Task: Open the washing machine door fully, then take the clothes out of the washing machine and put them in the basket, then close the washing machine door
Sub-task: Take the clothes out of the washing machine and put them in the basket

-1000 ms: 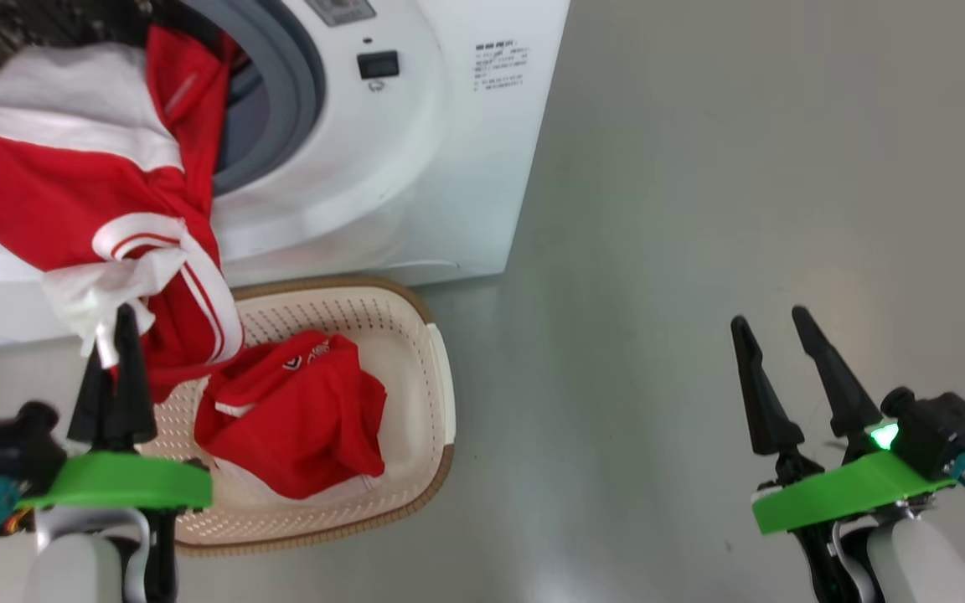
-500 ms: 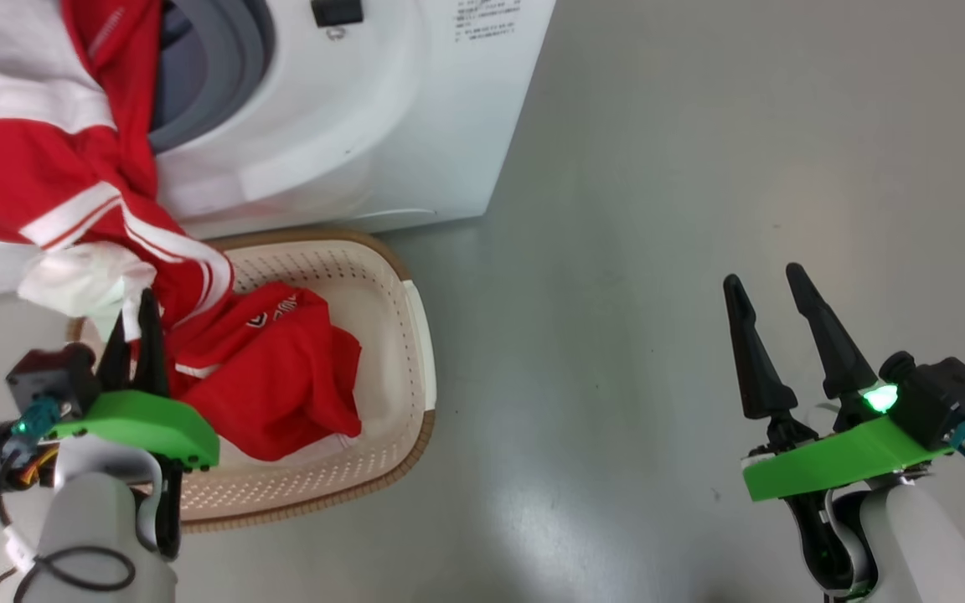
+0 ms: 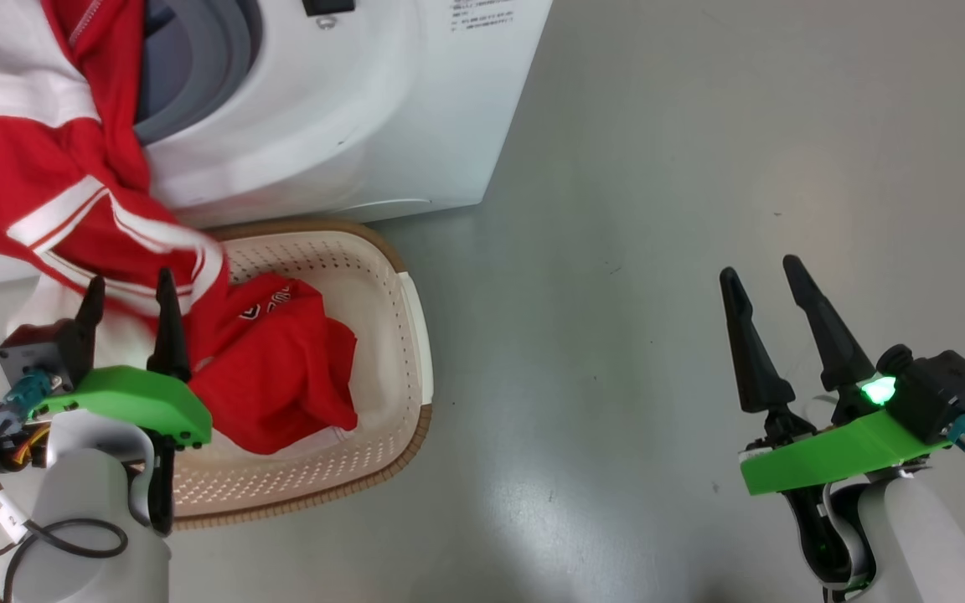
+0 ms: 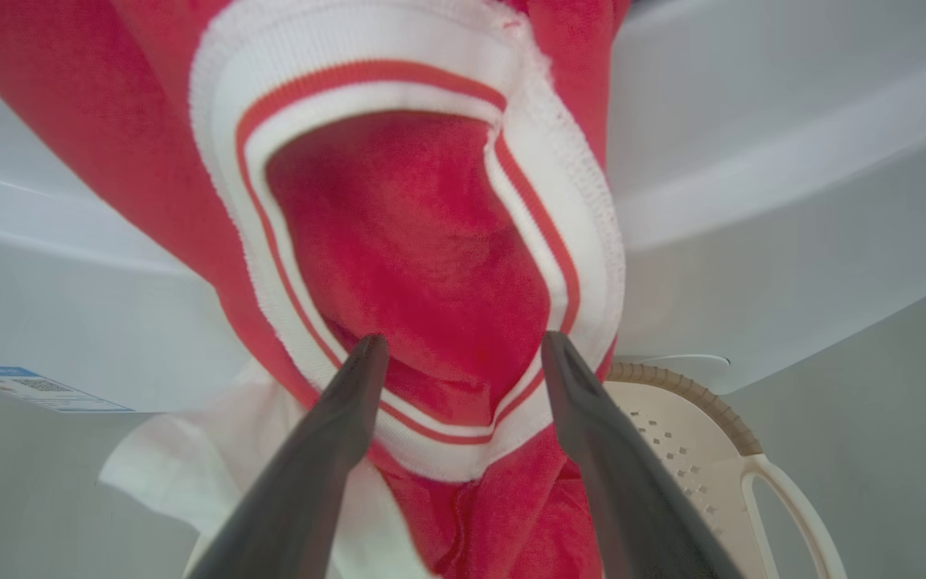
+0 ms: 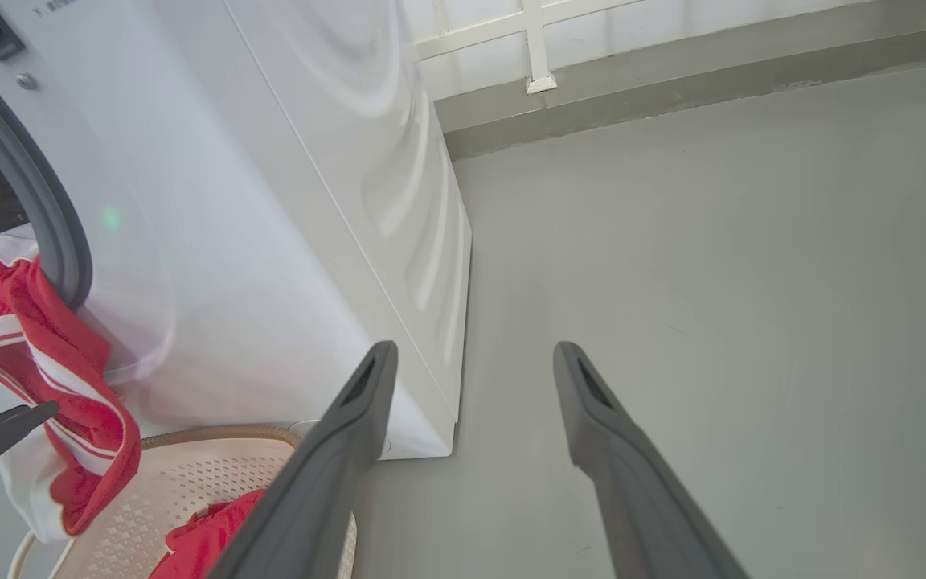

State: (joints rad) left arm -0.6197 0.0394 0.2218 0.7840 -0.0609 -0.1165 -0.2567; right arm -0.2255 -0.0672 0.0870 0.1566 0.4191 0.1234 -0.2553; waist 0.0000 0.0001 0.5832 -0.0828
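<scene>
clothes (image 4: 407, 241): soft, light, limp; hang just ahead of left gripper (image 4: 463, 338)
hold: pinch their striped edge
left gripper: spread, empty
right gripper (image 3: 759, 266): spread, empty

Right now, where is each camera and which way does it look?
Head view: on the head, looking down at basket, washing machine and clothes; left gripper and right gripper show.
Left wrist view: on that wrist, facing the hanging clothes past its own fingers.
Right wrist view: on that wrist, facing the washing machine's side and floor, own fingers showing.
All three share the basket and clothes.
</scene>
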